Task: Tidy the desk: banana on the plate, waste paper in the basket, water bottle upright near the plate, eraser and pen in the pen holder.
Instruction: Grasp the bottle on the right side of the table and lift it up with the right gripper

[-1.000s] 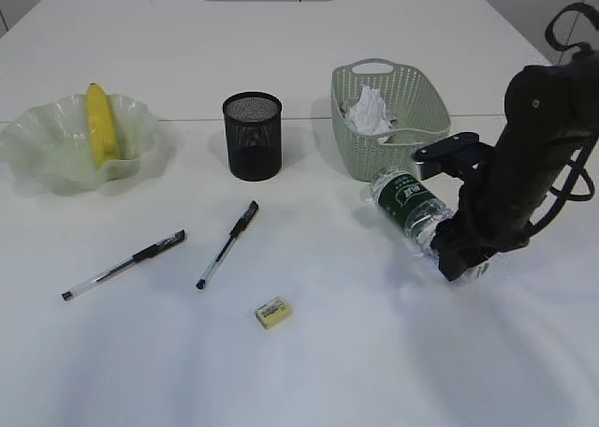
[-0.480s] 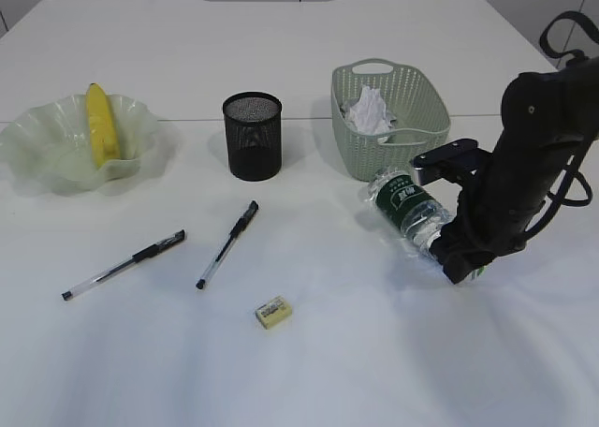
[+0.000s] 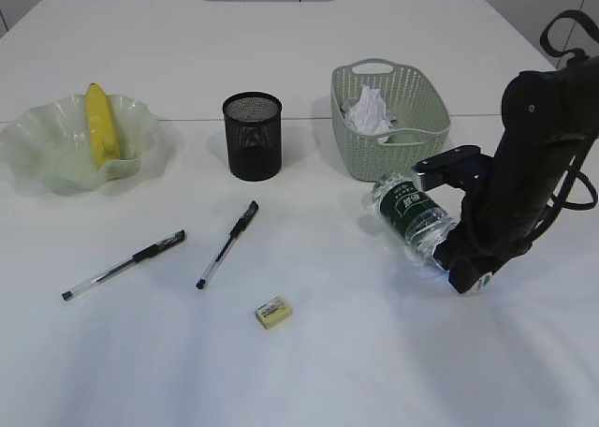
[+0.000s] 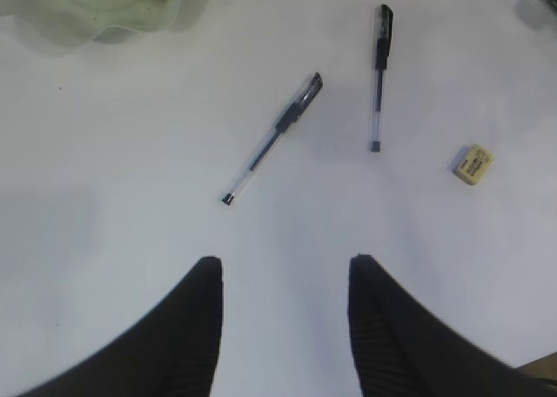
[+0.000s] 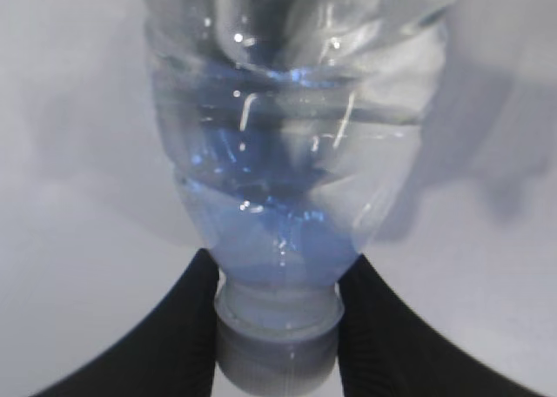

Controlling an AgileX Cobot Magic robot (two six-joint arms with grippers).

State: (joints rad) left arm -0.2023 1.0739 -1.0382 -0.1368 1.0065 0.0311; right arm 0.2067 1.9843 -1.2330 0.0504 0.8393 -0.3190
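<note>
The water bottle (image 3: 413, 217) is laid flat, cap toward the counter's front-right corner, neck clamped by the right claw (image 5: 277, 327); the left claw (image 4: 283, 275) is held apart.

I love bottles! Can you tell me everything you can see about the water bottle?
The water bottle is small, made of clear ribbed plastic, with a dark green label and a white cap. There is water inside. It lies on its side on the white desk, just in front of the green basket, with its cap end pointing toward the camera. The right gripper has its black jaws on either side of the neck and cap, pressed against them. Nothing else touches the bottle.
</note>
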